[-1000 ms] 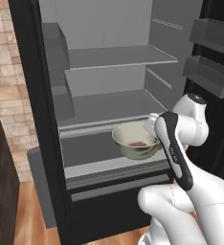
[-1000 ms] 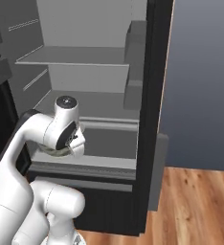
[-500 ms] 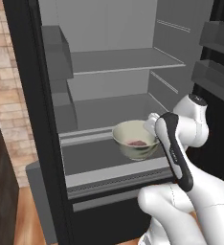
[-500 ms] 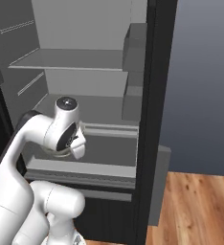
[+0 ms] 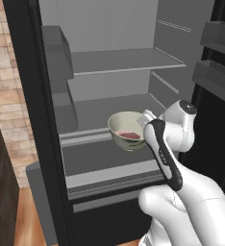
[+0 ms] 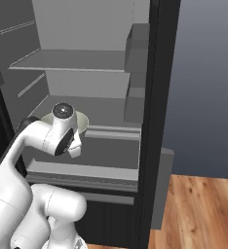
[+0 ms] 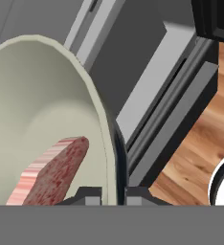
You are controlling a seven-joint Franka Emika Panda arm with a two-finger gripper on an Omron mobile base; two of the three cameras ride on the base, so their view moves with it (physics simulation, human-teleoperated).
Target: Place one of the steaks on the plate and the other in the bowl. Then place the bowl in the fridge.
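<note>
The fridge [image 5: 23, 72] stands open in front of me, its grey shelves bare. My gripper [image 5: 145, 120] is shut on the near rim of the pale grey-green bowl [image 5: 125, 129] and holds it upright just above the lower shelf's front ledge. One red-pink steak [image 5: 130, 136] lies in the bowl. In the hand view the bowl [image 7: 42, 110] fills the left side with the steak [image 7: 51, 172] at its bottom, and my gripper [image 7: 113, 194] pinches its wall, one fingertip inside and one outside. In the right base view the bowl [image 6: 81, 120] peeks out behind my hand, inside the fridge [image 6: 157, 97].
Door bins [image 5: 215, 72] hang on the open door at the right. More bins [image 6: 135, 53] line the open door at the left. The bottom drawer [image 5: 109, 194] sits below the lower shelf. A brick wall [image 5: 4, 72] is left of the fridge, and a wooden floor [image 6: 203, 209] lies below.
The whole picture has shifted and the fridge looms larger, so the base has driven closer. The bowl stays in my shut gripper, carried higher.
</note>
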